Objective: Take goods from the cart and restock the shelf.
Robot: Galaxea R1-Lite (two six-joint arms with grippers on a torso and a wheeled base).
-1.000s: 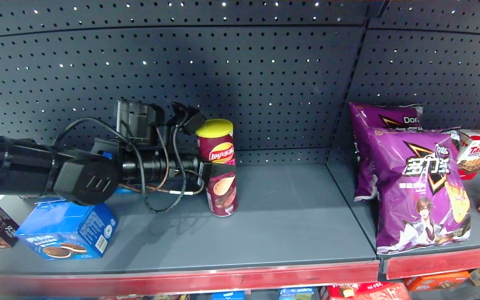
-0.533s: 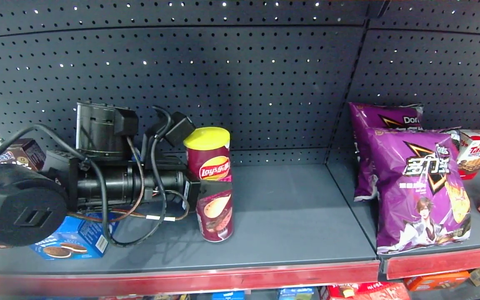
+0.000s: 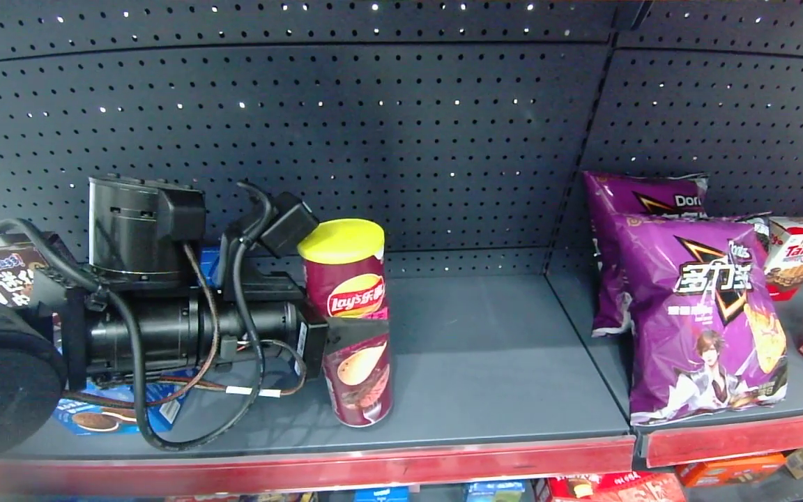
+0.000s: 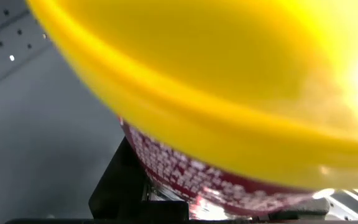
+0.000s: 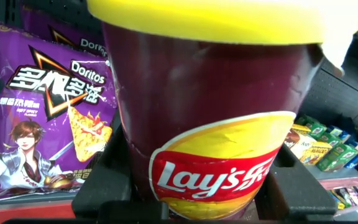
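Two maroon cans of crisps are being held at a shop shelf, one in each gripper. The first can [image 3: 346, 289] is being gripped around its middle by the left gripper [image 3: 356, 335], its dark fingers [image 3: 347, 329] being pressed against the can's sides. This can is being held upright near the front edge of the grey shelf [image 3: 499, 362], left of the shelf's centre; whether its base is touching the board cannot be told. Its yellow lid [image 3: 341, 240] is being shown close up by the left wrist camera, with the maroon wall just beneath it and grey board beyond.

The second can [image 5: 210, 124] is being clasped upright by the right gripper [image 5: 197, 193], with black fingers [image 5: 104, 186] being closed on it from either side. It is being held in front of the purple bags [image 3: 694, 314], which are being displayed at the right end of the shelf, one standing before the other, well apart from the first can. A red-and-white box [image 3: 802, 254] is being shown just beside them at the far right. A blue biscuit box [image 3: 84, 418] is being partly hidden beneath the left arm, and a brown box [image 3: 4, 268] is being glimpsed behind it at the far left. The whole row is being backed by a dark pegboard [image 3: 408, 139].
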